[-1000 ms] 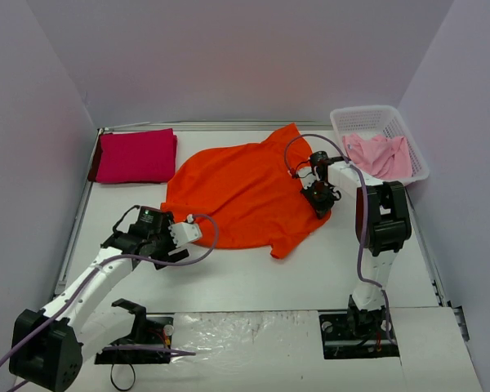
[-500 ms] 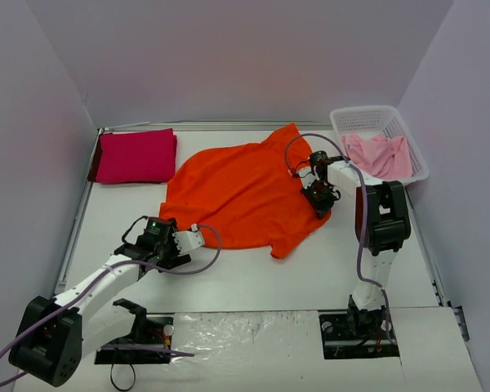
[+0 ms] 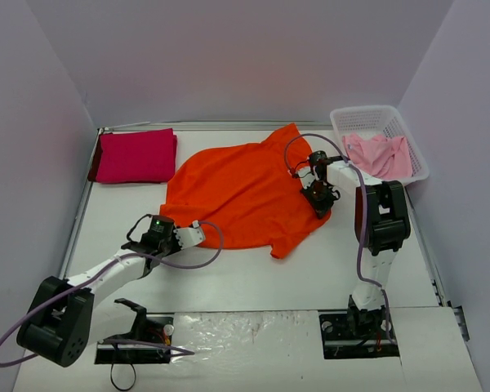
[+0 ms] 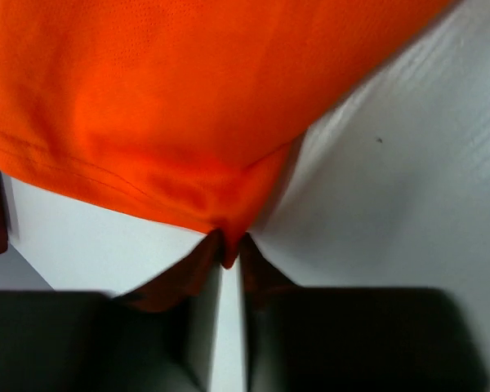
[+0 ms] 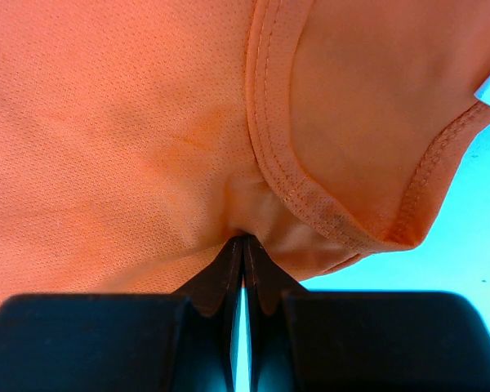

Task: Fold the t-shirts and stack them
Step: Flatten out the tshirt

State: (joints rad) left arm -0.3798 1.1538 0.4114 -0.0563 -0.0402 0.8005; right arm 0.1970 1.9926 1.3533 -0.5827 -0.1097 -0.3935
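A bright orange t-shirt [image 3: 245,192] lies spread flat in the middle of the table. My left gripper [image 3: 182,237] is shut on the orange t-shirt's near left hem corner [image 4: 226,245], pinched between its tips. At the shirt's right side my right gripper [image 3: 320,196] is shut on a fold of the orange cloth beside the collar band. A magenta-red t-shirt [image 3: 135,155] sits folded at the far left. The pale pink t-shirt [image 3: 377,153] lies crumpled in the basket.
A white lattice basket [image 3: 341,124] stands at the far right corner. Walls close the table on three sides. Purple cables loop off both arms, the left arm's [image 3: 204,253] lying over the table near the orange hem.
My left arm has lowered and slid forward to the orange hem, and its jaws have shut on the corner. The right arm and the shirts have not moved.
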